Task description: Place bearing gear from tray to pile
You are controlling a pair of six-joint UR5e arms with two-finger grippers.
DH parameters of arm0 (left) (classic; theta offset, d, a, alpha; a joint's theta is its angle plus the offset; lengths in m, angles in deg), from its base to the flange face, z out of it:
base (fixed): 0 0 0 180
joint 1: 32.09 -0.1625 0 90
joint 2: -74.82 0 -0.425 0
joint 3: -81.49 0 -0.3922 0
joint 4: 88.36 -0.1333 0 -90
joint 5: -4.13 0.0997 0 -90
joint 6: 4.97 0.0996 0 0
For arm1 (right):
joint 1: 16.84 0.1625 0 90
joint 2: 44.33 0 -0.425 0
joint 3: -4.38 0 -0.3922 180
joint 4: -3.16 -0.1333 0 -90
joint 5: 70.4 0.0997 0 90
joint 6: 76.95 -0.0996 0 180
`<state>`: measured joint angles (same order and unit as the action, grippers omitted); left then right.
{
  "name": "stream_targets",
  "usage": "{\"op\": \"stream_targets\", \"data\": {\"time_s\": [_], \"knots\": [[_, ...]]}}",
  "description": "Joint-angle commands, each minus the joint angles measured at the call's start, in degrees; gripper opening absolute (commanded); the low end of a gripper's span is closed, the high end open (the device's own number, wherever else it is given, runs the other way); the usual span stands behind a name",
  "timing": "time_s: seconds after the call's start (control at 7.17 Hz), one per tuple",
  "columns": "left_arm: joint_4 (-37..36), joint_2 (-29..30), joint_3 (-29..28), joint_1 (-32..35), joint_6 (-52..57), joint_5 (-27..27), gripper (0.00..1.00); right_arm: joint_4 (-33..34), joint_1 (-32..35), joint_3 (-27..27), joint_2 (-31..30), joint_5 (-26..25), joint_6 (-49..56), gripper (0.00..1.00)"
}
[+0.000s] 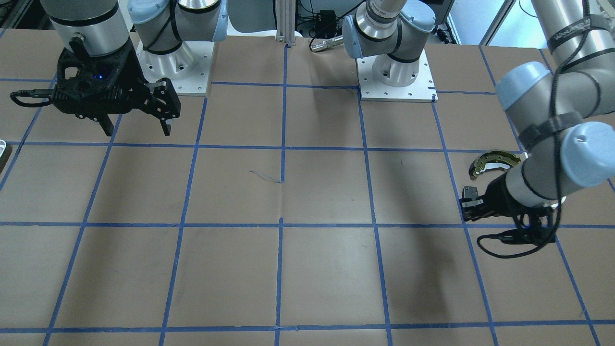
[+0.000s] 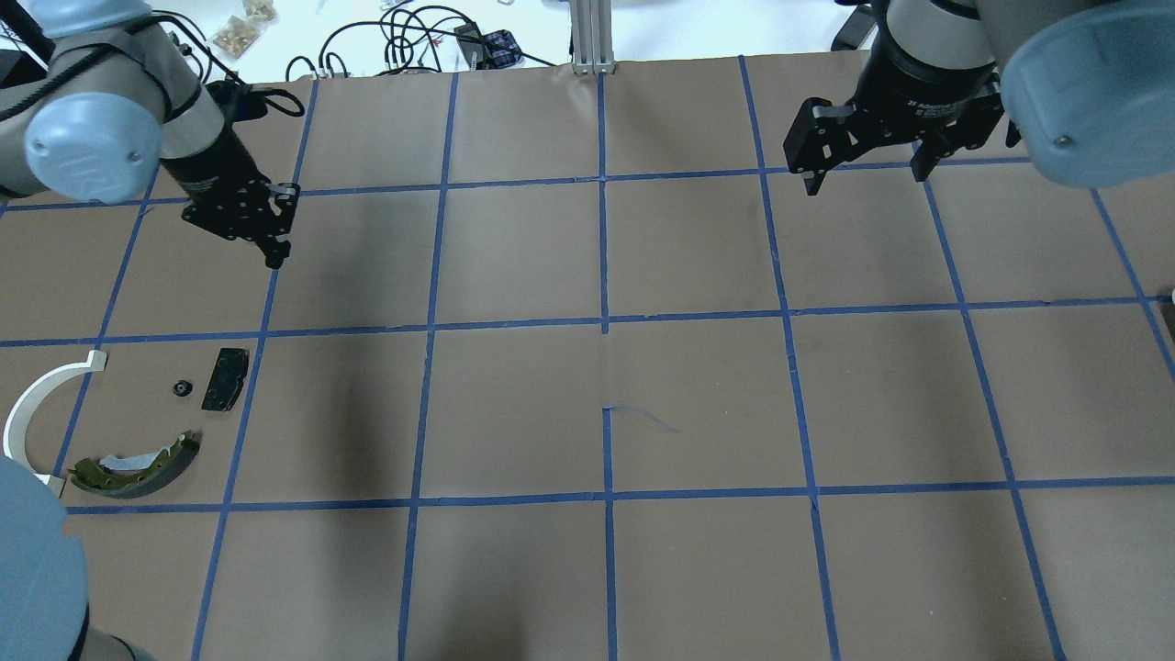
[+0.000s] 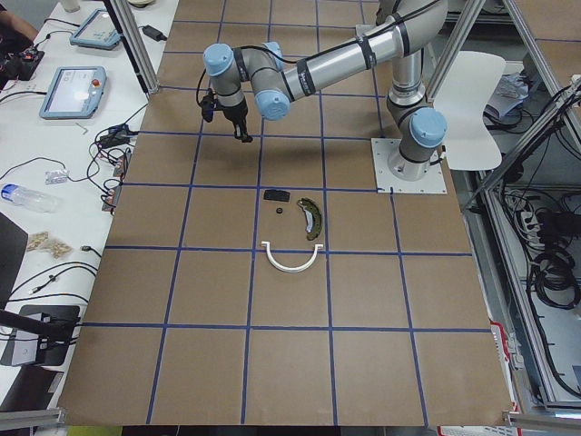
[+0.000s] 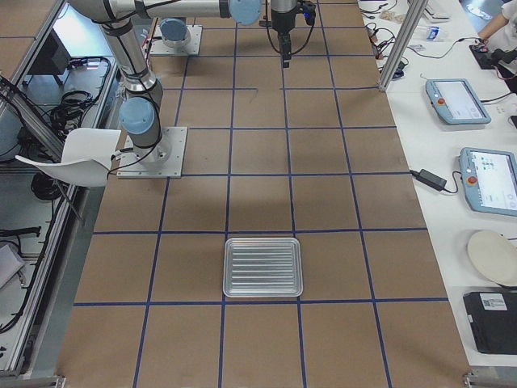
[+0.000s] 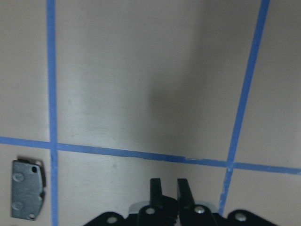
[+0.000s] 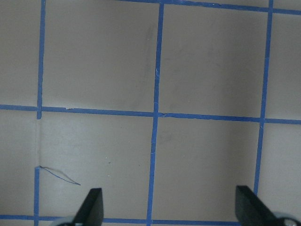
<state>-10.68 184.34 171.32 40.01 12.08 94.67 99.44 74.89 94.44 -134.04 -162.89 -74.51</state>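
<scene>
The bearing gear [image 2: 182, 388] is a tiny black toothed ring lying on the table in the pile, beside the flat black pad [image 2: 225, 378], the olive-gold brake shoe [image 2: 138, 456] and the white arc [image 2: 37, 404]. It also shows in the exterior left view [image 3: 280, 211]. My left gripper [image 2: 268, 240] is shut and empty, raised above the table beyond the pile; the left wrist view shows its fingers [image 5: 156, 188] close together with nothing between them and the pad [image 5: 28, 195] at lower left. My right gripper [image 2: 863, 174] is open and empty, held high at the far right. The silvery tray [image 4: 262, 267] looks empty.
The table is brown paper with a blue tape grid [image 2: 603, 321]. The two arm bases [image 1: 396, 72] stand at the robot's edge. Cables [image 2: 413, 37] lie past the far edge. Only a sliver of the tray [image 1: 2, 149] shows in the front-facing view.
</scene>
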Motion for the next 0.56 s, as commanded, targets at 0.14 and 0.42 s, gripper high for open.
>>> {"op": "stream_targets", "data": {"time_s": [0.14,0.42], "knots": [[0.1,1.5,0.3,-14.8,25.9,0.3,0.0,0.1,-0.1,0.0,0.0,0.2,0.7,1.0],[-4.1,2.2,4.5,-20.1,30.5,0.2,0.0,0.5,-0.1,0.0,0.0,0.2,0.7,1.0]]}}
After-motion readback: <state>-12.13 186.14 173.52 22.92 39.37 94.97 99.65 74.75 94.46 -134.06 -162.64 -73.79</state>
